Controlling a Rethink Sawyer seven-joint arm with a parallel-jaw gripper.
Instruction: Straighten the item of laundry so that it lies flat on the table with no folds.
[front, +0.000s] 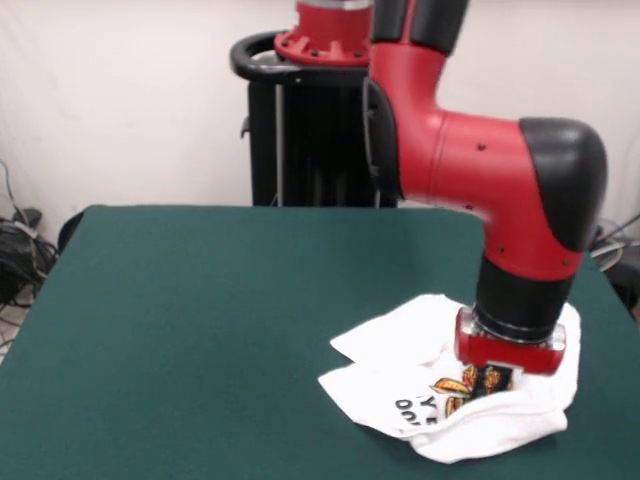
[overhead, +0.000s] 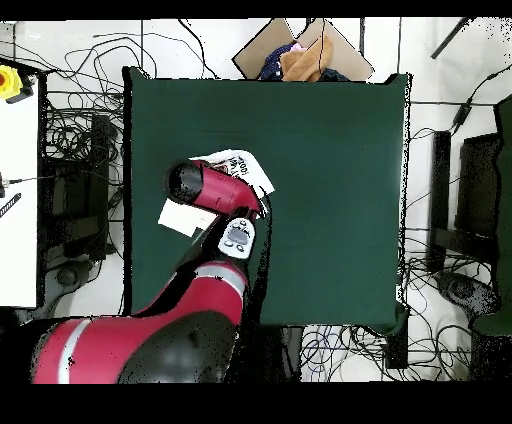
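A: So, where's the T-shirt (front: 440, 400)?

B: Front view: on the green surface (front: 220, 310), near its front-right corner. White, bunched up w/ several folds, not flat. Print partly showing, red-orange food graphics plus a few black letters, rest tucked under.

A: End effector (front: 497, 378)?

B: Down on top of the shirt, arm's (front: 480, 170) wrist section sitting right over the cloth. Fingers hidden by wrist and fabric, so can't tell if they're spread or pinched.

A: Overhead?

B: Same story. Shirt (overhead: 235, 165) near the surface's (overhead: 330, 200) left edge, arm (overhead: 215, 190) covers most of it, white bits stick out either side. Rest of surface bare. Cables on floor around it, cardboard box (overhead: 300, 50) w/ cloth at top edge.
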